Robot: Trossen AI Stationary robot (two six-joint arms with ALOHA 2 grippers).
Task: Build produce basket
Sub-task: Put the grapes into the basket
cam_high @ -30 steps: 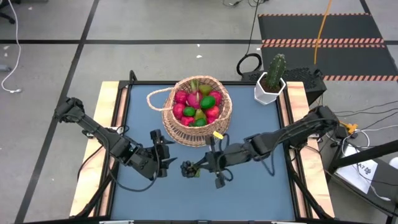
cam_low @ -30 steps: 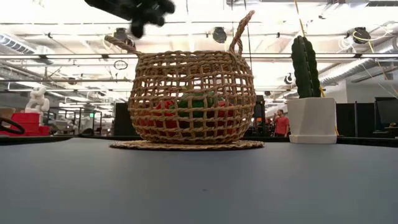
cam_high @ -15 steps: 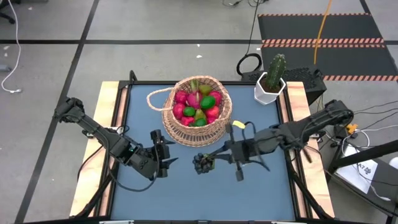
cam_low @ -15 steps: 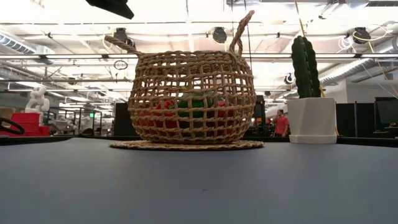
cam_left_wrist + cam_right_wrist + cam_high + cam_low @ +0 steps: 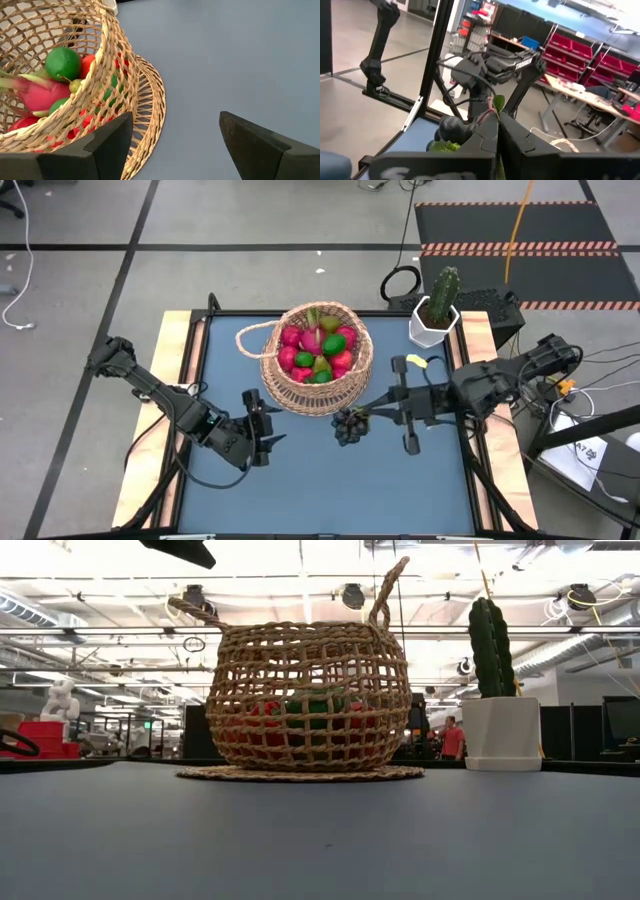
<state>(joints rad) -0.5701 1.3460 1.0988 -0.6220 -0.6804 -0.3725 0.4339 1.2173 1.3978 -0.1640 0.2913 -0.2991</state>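
dangling by its stem from the right gripper (image 5: pixel 372 413), pinched tight just beside the basket (image 5: pixel 316 360), the grape bunch (image 5: pixel 350 427) looks floppy and bruisable, while the left gripper (image 5: pixel 266 427) waits spread.

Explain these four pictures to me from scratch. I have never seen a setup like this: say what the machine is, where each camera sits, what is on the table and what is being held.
This is a two-armed robot at a blue table. One picture looks straight down from above, one looks level across the tabletop, and two come from cameras on the arms' wrists. On the table stand a woven basket filled with produce and a white pot with a cactus. The right gripper is shut on the stem of a dark grape bunch, holding it beside the basket. The left gripper waits open near the basket's other side, holding nothing.
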